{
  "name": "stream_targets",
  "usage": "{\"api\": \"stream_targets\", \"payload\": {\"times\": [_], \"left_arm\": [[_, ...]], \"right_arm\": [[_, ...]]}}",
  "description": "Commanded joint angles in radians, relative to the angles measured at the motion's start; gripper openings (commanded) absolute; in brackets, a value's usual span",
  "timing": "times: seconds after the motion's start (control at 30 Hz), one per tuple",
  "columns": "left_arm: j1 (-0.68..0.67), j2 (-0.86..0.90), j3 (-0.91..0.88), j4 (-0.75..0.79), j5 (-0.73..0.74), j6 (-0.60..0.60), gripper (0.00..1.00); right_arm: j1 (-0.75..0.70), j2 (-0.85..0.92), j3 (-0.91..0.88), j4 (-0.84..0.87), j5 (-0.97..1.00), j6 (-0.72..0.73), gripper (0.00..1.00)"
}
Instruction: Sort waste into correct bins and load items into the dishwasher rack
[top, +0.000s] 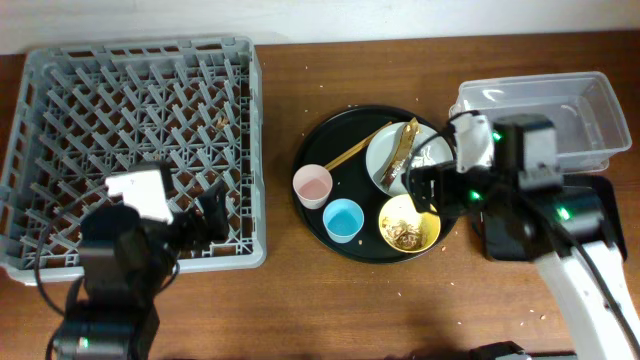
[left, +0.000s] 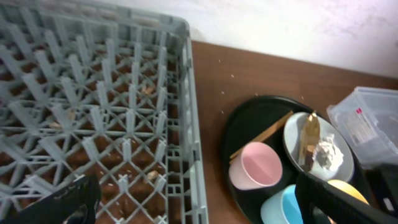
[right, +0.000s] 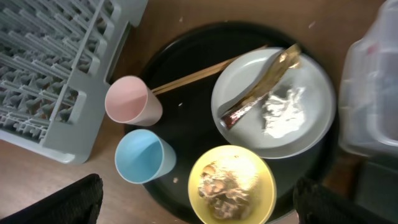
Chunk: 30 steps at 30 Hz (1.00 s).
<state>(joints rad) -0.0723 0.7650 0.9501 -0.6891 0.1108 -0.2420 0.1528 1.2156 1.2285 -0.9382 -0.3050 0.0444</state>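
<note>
From above: the left gripper (top: 212, 208) is over the big grey plastic rack (top: 60, 90), the right gripper (top: 425, 188) over the big round black tray (top: 335, 145).
Left wrist: its fingers (left: 62, 199) are spread wide, empty.
Right wrist: fingers (right: 62, 199) spread wide above the round yellow bowl (right: 231, 186) on that tray.

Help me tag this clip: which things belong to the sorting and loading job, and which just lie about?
Job: rack, pink cup, blue cup, bowl, scraps, plate, chopsticks, wrapper, napkin, clear tub, flat tray.
Lying about: round black tray, table.

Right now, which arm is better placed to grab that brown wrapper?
Right. The right end effector hovers by the plate holding the brown wrapper; the left end effector is over the dishwasher rack.
</note>
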Motion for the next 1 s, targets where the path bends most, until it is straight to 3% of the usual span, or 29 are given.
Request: {"api": "stream_targets", "payload": {"times": [0.0,0.07,0.17,0.33,0.37,0.4,0.53,0.63,0.67,0.7,0.73,0.83,0.93,0.97], "left_arm": [[0.003,0.118,0.057,-0.059,0.188,0.012,0.99],[0.003,0.159,0.057,-0.068,0.27,-0.003,0.99],[0.003,0.23,0.057,-0.071,0.312,-0.003,0.99],[0.003,0.314,0.057,-0.106,0.312,-0.003,0.99],[0.003,0.318,0.057,-0.106,0.312,-0.003,0.99],[0.003,0.317,0.057,-0.106,0.312,-0.003,0.99],[0.003,0.317,0.057,-0.104,0.312,-0.003,0.99],[0.003,0.315,0.06,-0.069,0.325,-0.004,0.99],[0.003,0.309,0.075,-0.048,0.359,-0.003,0.99],[0.003,0.297,0.107,-0.043,0.373,-0.003,0.99],[0.003,0.27,0.166,-0.05,0.371,0.004,0.99],[0.003,0.165,0.246,-0.047,0.193,0.013,0.99],[0.003,0.074,0.248,-0.049,0.105,0.013,0.99],[0.003,0.07,0.248,-0.049,0.105,0.013,0.99]], "right_arm": [[-0.003,0.181,0.017,-0.023,-0.033,0.081,0.82],[-0.003,0.309,0.017,0.047,0.099,0.126,0.7],[-0.008,0.526,0.017,0.283,0.408,0.212,0.53],[-0.037,0.751,0.017,0.427,0.354,0.2,0.5],[-0.037,0.756,0.017,0.42,0.354,0.2,0.18],[-0.037,0.736,0.023,0.402,0.354,0.2,0.04],[-0.122,0.493,0.198,0.222,0.354,0.208,0.04],[-0.294,0.483,0.212,0.287,0.37,0.254,0.04],[-0.336,0.536,0.211,0.344,0.369,0.253,0.17],[-0.368,0.591,0.212,0.378,0.343,0.252,0.81],[-0.391,0.59,0.215,0.32,0.205,0.249,0.89],[-0.367,0.468,0.216,0.228,-0.031,0.22,0.88],[-0.181,0.431,0.2,0.062,0.002,0.189,0.75],[-0.131,0.446,0.177,0.064,0.047,0.195,0.75]]}}
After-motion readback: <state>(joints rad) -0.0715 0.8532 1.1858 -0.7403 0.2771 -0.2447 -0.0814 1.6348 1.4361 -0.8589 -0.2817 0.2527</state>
